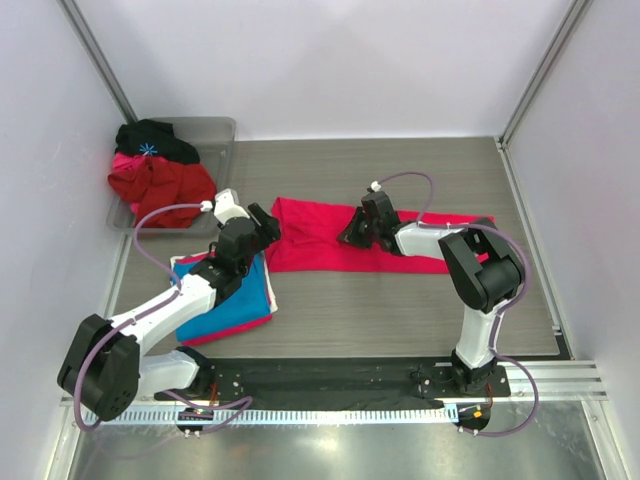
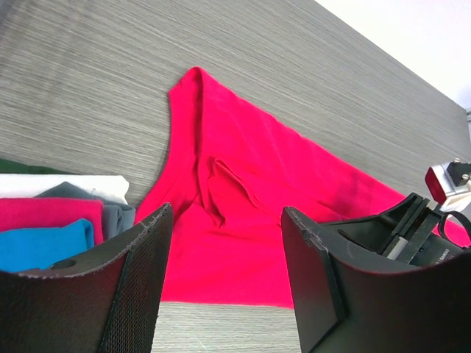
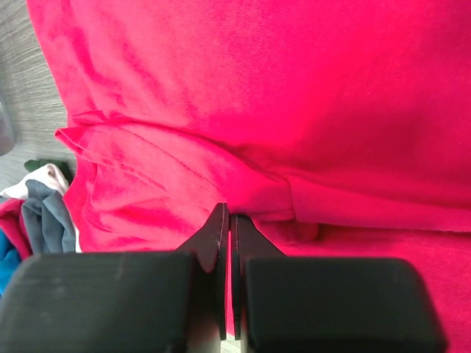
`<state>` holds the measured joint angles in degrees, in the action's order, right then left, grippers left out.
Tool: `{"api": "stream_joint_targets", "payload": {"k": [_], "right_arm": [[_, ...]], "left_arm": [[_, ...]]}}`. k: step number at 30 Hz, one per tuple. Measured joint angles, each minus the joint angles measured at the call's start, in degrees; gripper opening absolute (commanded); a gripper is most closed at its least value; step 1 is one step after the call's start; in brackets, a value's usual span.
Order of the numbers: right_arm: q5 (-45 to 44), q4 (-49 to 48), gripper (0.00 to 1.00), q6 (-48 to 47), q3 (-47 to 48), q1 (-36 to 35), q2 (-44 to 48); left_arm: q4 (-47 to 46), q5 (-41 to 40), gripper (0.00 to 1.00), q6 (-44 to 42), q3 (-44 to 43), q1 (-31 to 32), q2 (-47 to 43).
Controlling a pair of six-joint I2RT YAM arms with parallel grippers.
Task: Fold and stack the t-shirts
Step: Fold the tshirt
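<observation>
Grey wood-grain table [image 1: 400,310], white walls [image 1: 330,60], clear bin [image 1: 222,130], crimson-pink t-shirt [image 1: 310,240]

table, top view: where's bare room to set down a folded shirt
The table is bare behind the crimson shirt, right of the bin; also in front of it, between the folded stack and the right arm. The left side is crowded: bin, stack, left gripper.

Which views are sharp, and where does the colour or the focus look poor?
Top external view: evenly lit and sharp, only soft shadows on the table. Left wrist view: crimson-pink t-shirt sharp, the near left gripper dark. Right wrist view: the shirt's red is oversaturated; the close right gripper looks soft.
</observation>
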<state>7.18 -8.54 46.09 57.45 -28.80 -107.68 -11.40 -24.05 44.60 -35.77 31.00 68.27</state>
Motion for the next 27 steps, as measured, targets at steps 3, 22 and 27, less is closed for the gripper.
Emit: {"api": "stream_joint_targets", "payload": {"k": [3, 22, 27], "right_arm": [[0.5, 0.7, 0.01, 0.0, 0.4, -0.1, 0.1], [14.5, 10.5, 0.03, -0.2, -3.6, 4.0, 9.5], [18.1, 10.8, 0.21, -0.4, -6.1, 8.7, 10.2]], "left_arm": [[0.1, 0.1, 0.62, 0.0, 0.0, 0.0, 0.3], [2.8, 10.3, 0.56, 0.0, -5.5, 0.0, 11.3], [3.4, 12.3, 0.55, -0.1, -6.9, 0.1, 13.9]]}}
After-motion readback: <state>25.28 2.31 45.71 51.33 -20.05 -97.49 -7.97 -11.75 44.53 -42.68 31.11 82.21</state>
